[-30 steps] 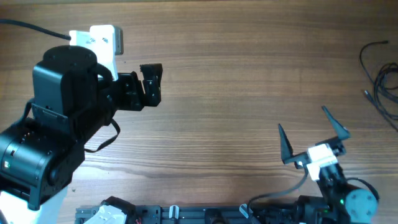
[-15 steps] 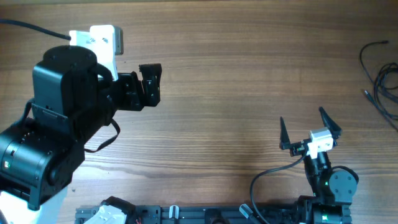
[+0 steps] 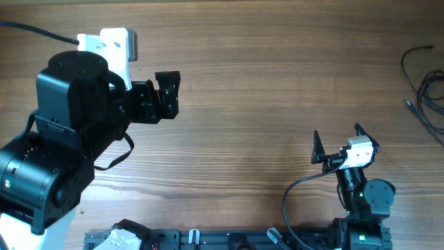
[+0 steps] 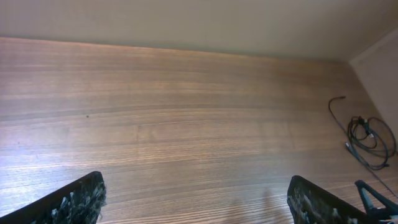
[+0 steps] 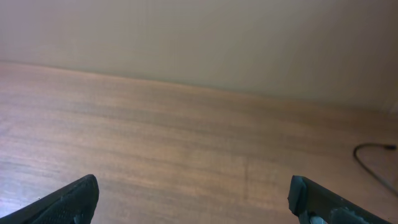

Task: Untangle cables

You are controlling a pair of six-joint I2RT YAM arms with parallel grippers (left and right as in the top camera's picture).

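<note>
Several cables [image 3: 424, 90] well right of right hand [image 3: 337, 132] (fingers apart); left hand [image 3: 168, 92] spread too.

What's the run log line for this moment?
left claw: open, empty | right claw: open, empty | cables: far right, untouched

Robot manipulation lab bench

A wide wood-grain table [image 3: 263, 90] carries two black robot arms, the bulky left arm [image 3: 69, 132] with a white camera block on its wrist and the slimmer right arm [image 3: 361, 198] trailing its own wire, both rising from a black mounting rail [image 3: 208, 239] bolted along the near edge; a plain beige wall [image 4: 186, 22] closes the far side, and a few thin black cords [image 4: 364, 130] lie as test props at the table's right edge
</note>
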